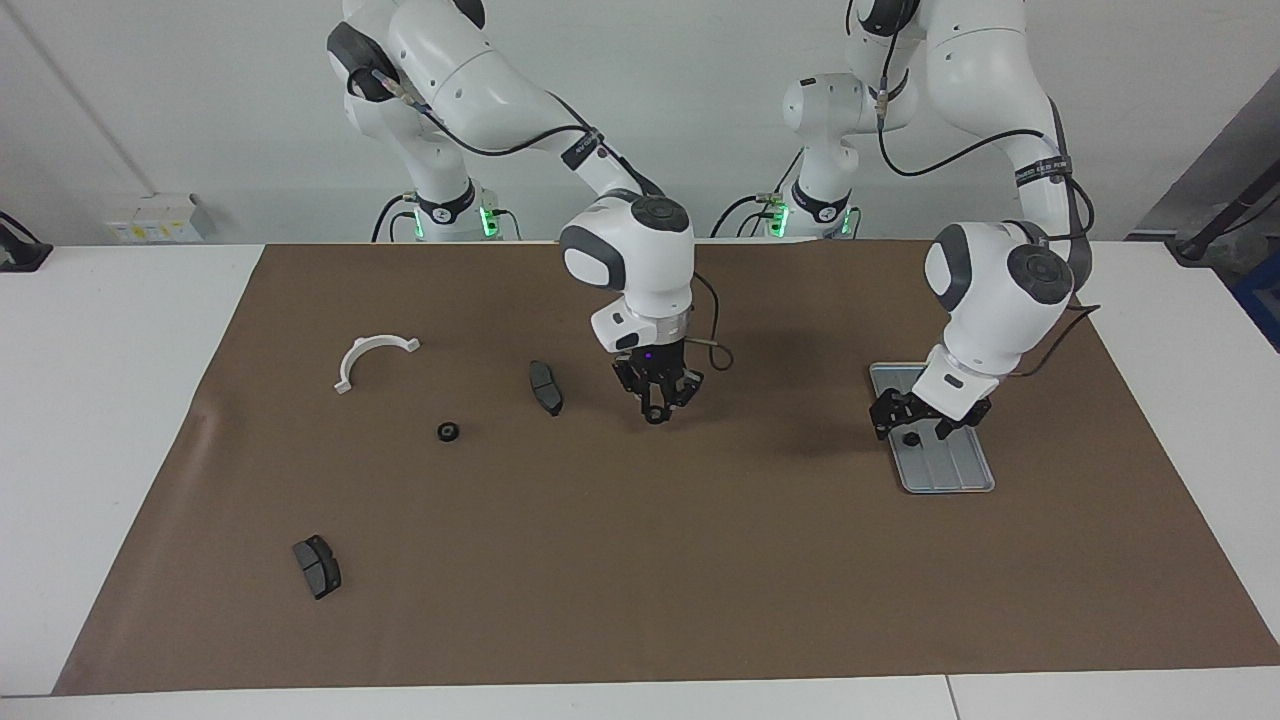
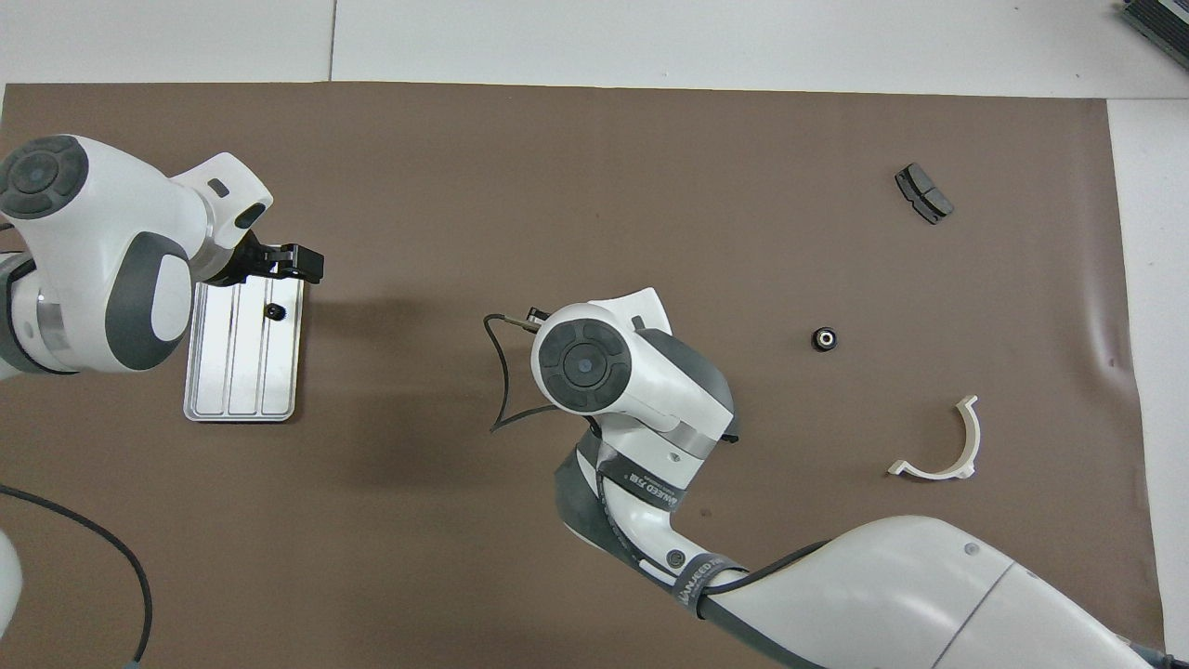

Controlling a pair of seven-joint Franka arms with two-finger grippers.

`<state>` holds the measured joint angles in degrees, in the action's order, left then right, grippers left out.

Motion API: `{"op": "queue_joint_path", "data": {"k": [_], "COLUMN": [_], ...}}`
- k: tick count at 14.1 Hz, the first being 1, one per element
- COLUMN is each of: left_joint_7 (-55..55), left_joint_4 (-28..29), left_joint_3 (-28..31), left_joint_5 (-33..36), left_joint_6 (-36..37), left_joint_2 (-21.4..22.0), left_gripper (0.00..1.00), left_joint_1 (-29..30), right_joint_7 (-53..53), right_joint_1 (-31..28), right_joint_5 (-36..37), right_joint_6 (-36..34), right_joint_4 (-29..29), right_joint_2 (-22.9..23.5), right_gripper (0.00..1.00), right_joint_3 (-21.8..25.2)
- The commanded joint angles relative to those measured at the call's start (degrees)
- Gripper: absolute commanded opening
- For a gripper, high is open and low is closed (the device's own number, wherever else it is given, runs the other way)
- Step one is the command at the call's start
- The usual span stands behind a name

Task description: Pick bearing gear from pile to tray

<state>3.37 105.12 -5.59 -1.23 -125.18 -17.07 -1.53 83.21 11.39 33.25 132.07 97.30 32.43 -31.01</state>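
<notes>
A small black round piece (image 1: pixel 911 438) lies in the tray (image 1: pixel 965 475). The left pincer (image 1: pixel 908 421), fingers spread and empty, hangs just above it. The right pincer (image 1: pixel 657 408), closed on what seems to be another small round piece, hangs over the brown mat (image 1: pixel 640 560), well apart from the tray.

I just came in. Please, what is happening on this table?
Two arms move small parts to a metal tray. The left gripper hangs over it, jaws open; one black round piece lies in it. The right gripper, over the mat's middle, appears shut on a second round piece. A third round piece, two brake pads and a white half-ring bracket lie on the mat.
</notes>
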Motion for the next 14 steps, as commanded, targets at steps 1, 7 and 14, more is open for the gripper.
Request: {"op": "queue_joint_path", "data": {"k": [1, 7, 14], "left_joint_7": [5.83, 19.90, 34.32], "left_joint_4": [-1.92, -10.61, -21.62], "left_joint_3": [0.67, 0.76, 1.37], "left_joint_5": [-0.97, -1.76, -1.76], "left_joint_6": [1.60, 6.95, 8.98], "left_joint_2": [0.02, -2.70, -12.54], "left_gripper": [1.00, 0.94, 0.87], "left_joint_1": [-2.86, -9.98, -21.32], "right_joint_7": [1.86, 1.69, -18.92], "right_joint_1": [-0.85, -1.11, -5.07], "right_joint_5": [2.52, 2.79, -4.48], "right_joint_6": [0.21, 1.09, -7.09], "right_joint_4": [-2.38, -1.67, 1.48], "right_joint_2": [2.46, 2.12, -10.18], "right_gripper": [0.02, 1.00, 1.00], "right_joint_3": [-1.25, -1.16, 3.74]}}
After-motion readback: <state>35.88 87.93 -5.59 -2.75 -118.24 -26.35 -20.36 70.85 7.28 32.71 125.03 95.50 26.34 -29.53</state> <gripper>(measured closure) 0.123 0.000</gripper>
